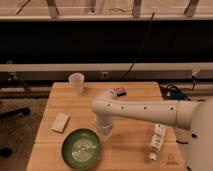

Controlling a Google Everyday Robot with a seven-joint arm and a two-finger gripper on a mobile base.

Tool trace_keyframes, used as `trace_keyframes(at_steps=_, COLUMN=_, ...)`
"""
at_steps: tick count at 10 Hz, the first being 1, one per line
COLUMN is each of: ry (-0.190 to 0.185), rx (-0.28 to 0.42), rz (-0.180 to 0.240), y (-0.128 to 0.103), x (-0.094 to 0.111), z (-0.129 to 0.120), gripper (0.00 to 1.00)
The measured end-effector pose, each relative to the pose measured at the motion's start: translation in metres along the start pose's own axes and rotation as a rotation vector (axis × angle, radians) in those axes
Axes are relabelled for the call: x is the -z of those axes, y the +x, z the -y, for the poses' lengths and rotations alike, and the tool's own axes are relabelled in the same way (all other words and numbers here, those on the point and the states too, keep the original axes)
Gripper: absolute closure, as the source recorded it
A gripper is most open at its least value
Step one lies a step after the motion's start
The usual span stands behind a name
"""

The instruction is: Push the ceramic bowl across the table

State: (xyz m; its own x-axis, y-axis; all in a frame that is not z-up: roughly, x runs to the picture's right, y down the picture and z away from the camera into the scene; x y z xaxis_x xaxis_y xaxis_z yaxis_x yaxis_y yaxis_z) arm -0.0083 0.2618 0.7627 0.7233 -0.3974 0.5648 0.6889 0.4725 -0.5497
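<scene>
Camera view: end effector (104, 129), grip state unclear, beside ceramic bowl (81, 148); no legible writing.

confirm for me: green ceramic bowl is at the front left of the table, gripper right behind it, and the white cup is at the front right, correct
Not quite. The camera view shows the white cup at the table's back left corner. The ceramic bowl is indeed front left, with the gripper just behind it.

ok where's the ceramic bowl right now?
Camera view: the ceramic bowl sits near the table's front-left edge, just left of and below the gripper, with a small pale block behind-left.
</scene>
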Motion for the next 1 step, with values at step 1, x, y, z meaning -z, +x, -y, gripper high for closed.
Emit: trace_keyframes(at_steps=1, ry=0.0, rx=0.0, rz=0.0, y=-0.0001, x=-0.0003, z=0.0001, gripper=0.92)
